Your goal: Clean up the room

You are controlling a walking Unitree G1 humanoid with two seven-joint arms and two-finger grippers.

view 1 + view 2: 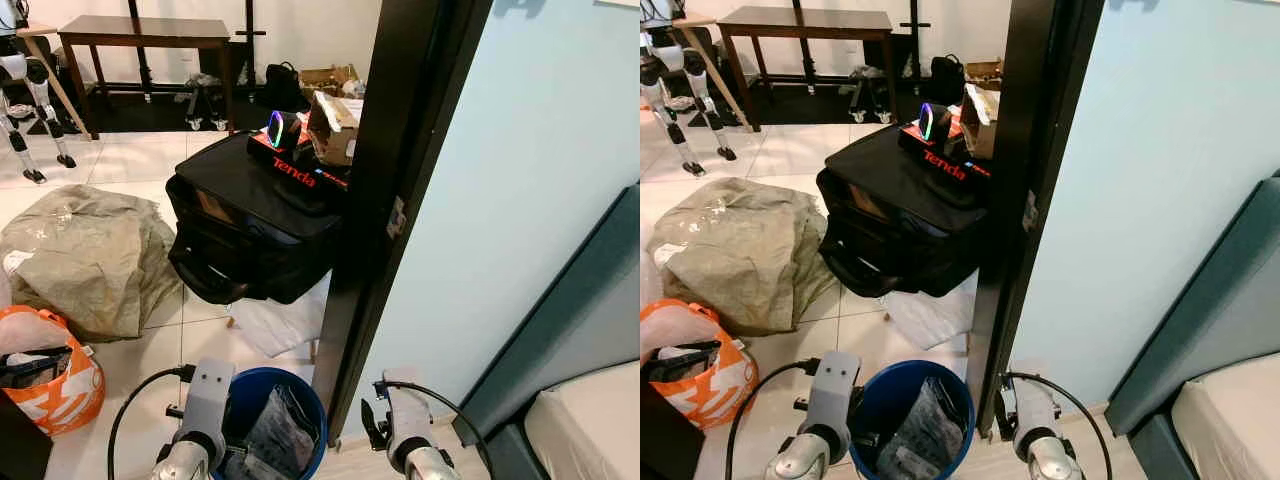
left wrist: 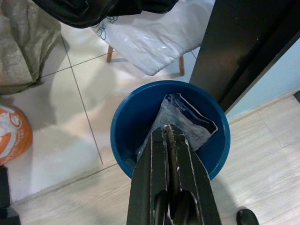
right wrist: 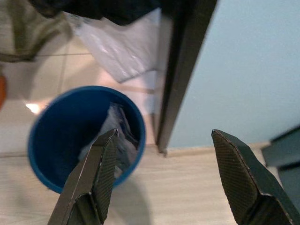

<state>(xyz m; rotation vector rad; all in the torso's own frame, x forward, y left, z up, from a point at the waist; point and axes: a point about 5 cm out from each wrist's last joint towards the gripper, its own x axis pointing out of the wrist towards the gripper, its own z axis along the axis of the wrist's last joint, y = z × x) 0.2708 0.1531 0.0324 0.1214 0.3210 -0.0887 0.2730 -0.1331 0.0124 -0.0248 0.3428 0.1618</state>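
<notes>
A blue bin (image 1: 245, 395) stands on the floor right before me, beside the black door frame (image 1: 385, 200). A crumpled grey-and-white plastic packet (image 2: 185, 119) lies inside it. My left gripper (image 2: 168, 133) hangs over the bin's near rim, shut with nothing between its fingers. My right gripper (image 3: 161, 140) is held to the right of the bin (image 3: 70, 140), open wide and empty. Both wrists show at the bottom of the left eye view, the left wrist (image 1: 200, 410) and the right wrist (image 1: 405, 420).
A black bag (image 1: 250, 225) with a Tenda box (image 1: 300, 165) on top sits on a white plastic-covered stool (image 2: 145, 40). A beige sack (image 1: 90, 255) and an orange bag (image 1: 45, 375) lie left. A bed corner (image 1: 590, 420) is at right. A dark table (image 1: 145, 35) stands far back.
</notes>
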